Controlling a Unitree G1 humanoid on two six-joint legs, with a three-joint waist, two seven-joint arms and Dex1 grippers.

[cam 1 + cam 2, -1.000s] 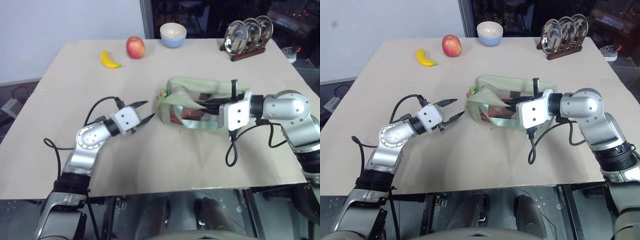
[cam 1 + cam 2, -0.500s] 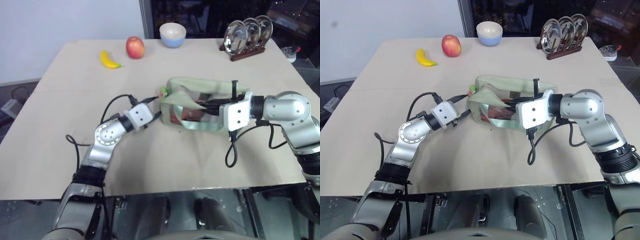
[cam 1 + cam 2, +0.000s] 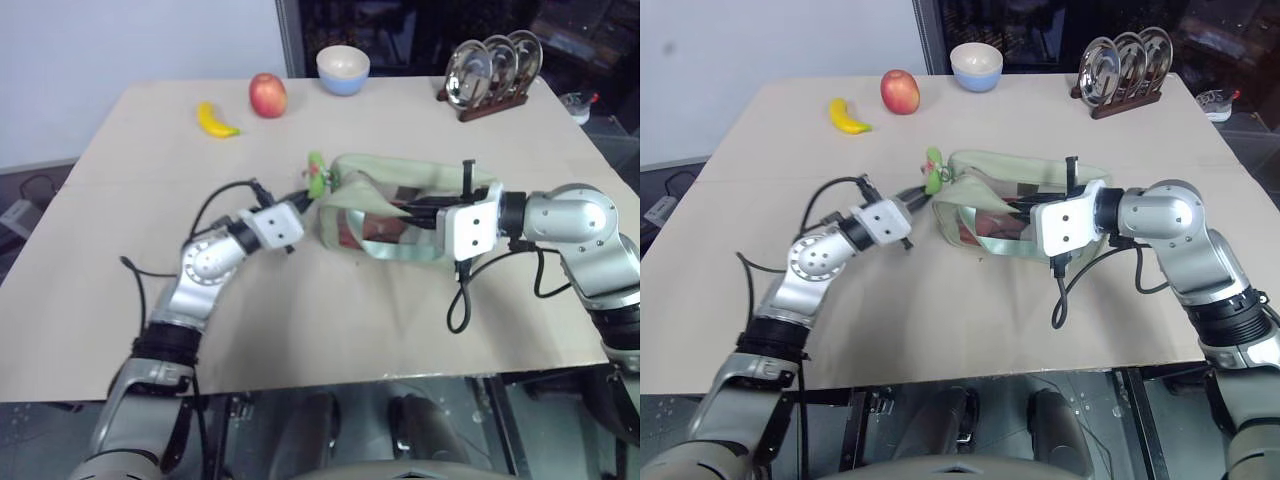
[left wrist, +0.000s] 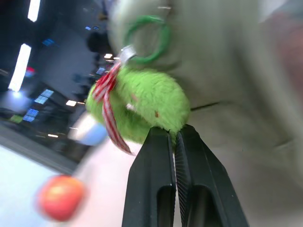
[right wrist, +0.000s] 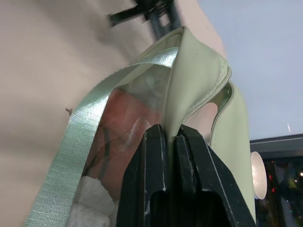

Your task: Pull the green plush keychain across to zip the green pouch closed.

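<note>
Across the bench point(image 3: 120, 300), from left to right, we find a banana point(image 3: 217, 120), an apple point(image 3: 267, 95) and a bowl point(image 3: 343, 69) along the far edge, and a rack of plates point(image 3: 490, 72) at the far right corner.

Nearer the middle, the left hand point(image 3: 303, 192) reaches in from the left toward the left end of the green pouch point(image 3: 400, 205). In the head views we see the green plush keychain point(image 3: 317, 178) raised just above that end of the pouch. The left wrist view adds what the head views cannot resolve: the two black fingers point(image 4: 151, 179) are pressed together on the lower edge of the plush, which hangs by a green ring point(image 4: 147, 32) from the pouch fabric and carries a red-and-white striped ribbon point(image 4: 108, 101).

The pouch lies near the centre of the bench, its clear window showing red contents, its pale strap point(image 5: 90, 127) draped along the near side.

To the right, the right hand point(image 3: 415, 215) comes in from the right. The right wrist view shows its fingers point(image 5: 154, 165) closed on a fold of pouch fabric beside the zipper edge point(image 5: 213, 109).
</note>
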